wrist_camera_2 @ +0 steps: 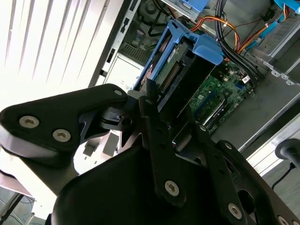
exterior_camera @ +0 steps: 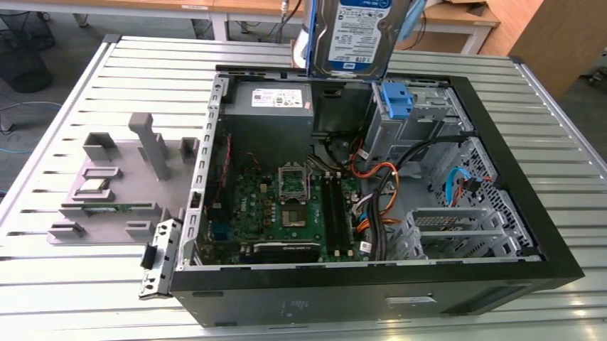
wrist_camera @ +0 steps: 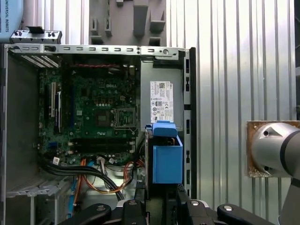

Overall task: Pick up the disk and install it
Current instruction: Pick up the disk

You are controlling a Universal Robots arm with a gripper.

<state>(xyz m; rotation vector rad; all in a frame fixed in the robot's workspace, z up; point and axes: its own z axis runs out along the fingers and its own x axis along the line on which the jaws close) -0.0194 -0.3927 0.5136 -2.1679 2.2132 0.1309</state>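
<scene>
Above the tabletop (exterior_camera: 57, 284) and open case (exterior_camera: 379, 291), the disk (exterior_camera: 351, 35) hangs on edge over the bay (exterior_camera: 417, 114), pinched by the hand (wrist_camera_2: 171, 115), and seating it well likely means keeping it square and clear of cables (exterior_camera: 379, 177).

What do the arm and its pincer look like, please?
The pincer is matte black, built of flat, rounded link plates fastened with silver screws. The arm joint is a smooth, rounded silver-grey casing.

Silvery metal disk (exterior_camera: 351, 35), matt blue plastic bracket (wrist_camera: 167, 165)
</scene>
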